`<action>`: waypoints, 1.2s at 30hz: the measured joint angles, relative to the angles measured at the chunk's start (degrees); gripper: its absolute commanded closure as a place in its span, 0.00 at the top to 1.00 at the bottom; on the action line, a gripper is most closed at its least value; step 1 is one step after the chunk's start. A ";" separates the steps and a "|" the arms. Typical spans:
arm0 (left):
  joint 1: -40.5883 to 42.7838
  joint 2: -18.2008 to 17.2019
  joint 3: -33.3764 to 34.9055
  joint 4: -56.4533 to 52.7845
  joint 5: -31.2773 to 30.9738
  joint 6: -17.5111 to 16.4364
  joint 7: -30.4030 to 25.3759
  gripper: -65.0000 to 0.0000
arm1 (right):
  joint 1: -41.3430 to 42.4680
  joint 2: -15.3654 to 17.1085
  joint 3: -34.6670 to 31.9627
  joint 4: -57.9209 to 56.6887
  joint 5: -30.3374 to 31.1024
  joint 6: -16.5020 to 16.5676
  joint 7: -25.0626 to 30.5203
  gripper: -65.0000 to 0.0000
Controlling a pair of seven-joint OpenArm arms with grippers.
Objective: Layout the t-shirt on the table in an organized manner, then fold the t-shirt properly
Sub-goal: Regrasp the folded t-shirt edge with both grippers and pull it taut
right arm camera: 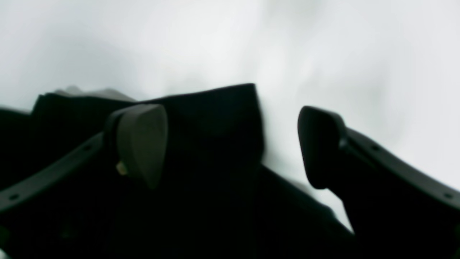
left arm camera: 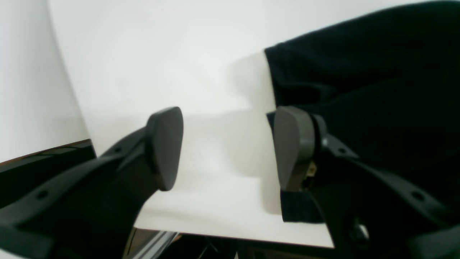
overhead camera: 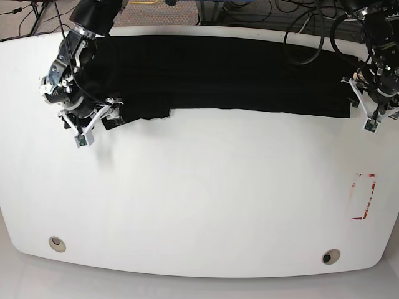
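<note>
The black t-shirt (overhead camera: 224, 71) lies spread in a long band along the far edge of the white table (overhead camera: 199, 199), its print hidden. My right gripper (overhead camera: 98, 121) stands open at the shirt's left end. In the right wrist view its fingers (right arm camera: 140, 144) straddle a folded corner of the cloth (right arm camera: 215, 118) without closing on it. My left gripper (overhead camera: 360, 104) is open at the shirt's right end. In the left wrist view one fingertip (left arm camera: 291, 144) sits at the t-shirt's (left arm camera: 359, 79) edge, the other over bare table (left arm camera: 161, 54), and nothing is pinched between them.
A red-outlined rectangle mark (overhead camera: 363, 196) sits near the table's right edge. Two round grommet holes (overhead camera: 57, 243) (overhead camera: 330, 256) lie near the front edge. Cables (overhead camera: 305, 31) hang behind the far edge. The table's edge (left arm camera: 233, 235) runs just below the left gripper.
</note>
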 measured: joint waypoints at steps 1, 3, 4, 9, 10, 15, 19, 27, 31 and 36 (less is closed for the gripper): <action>-0.04 0.02 0.09 0.00 -0.09 -0.04 0.02 0.56 | 0.31 0.20 -0.13 -0.68 0.09 0.02 0.02 0.82; 0.00 0.04 0.22 0.00 -0.46 -0.07 0.04 0.56 | 0.68 0.55 -0.13 -1.92 0.24 0.37 0.63 0.82; 0.09 0.04 0.22 0.00 -0.42 -0.07 0.02 0.56 | 0.74 0.76 -0.33 -2.56 0.37 0.33 1.64 0.82; 0.11 0.04 0.13 0.00 -0.07 -0.04 0.07 0.56 | 0.44 1.73 -2.82 -5.79 0.00 -0.07 4.61 0.82; 0.09 0.04 0.15 0.00 -0.15 -0.04 0.04 0.56 | 0.37 1.81 -3.19 -6.32 0.11 -0.07 4.96 0.82; 0.11 0.00 0.13 0.00 0.00 -0.04 0.07 0.56 | -0.39 1.97 -3.89 -7.41 0.59 0.22 7.23 0.75; 0.07 0.02 0.13 0.00 -0.20 -0.04 0.04 0.56 | -0.98 2.10 -3.89 -7.39 0.83 0.22 7.67 0.45; 0.09 0.02 0.26 0.00 -0.17 -0.04 0.04 0.56 | -1.05 2.05 -3.96 -7.48 0.83 0.20 6.99 0.01; 0.09 0.07 0.48 -0.02 -0.17 -0.04 0.07 0.56 | -1.18 2.05 -4.02 -6.51 0.83 0.17 6.93 0.01; 0.07 0.24 0.48 -0.07 -0.20 -0.04 0.04 0.56 | -2.16 1.86 -3.85 0.72 0.59 0.13 4.90 0.00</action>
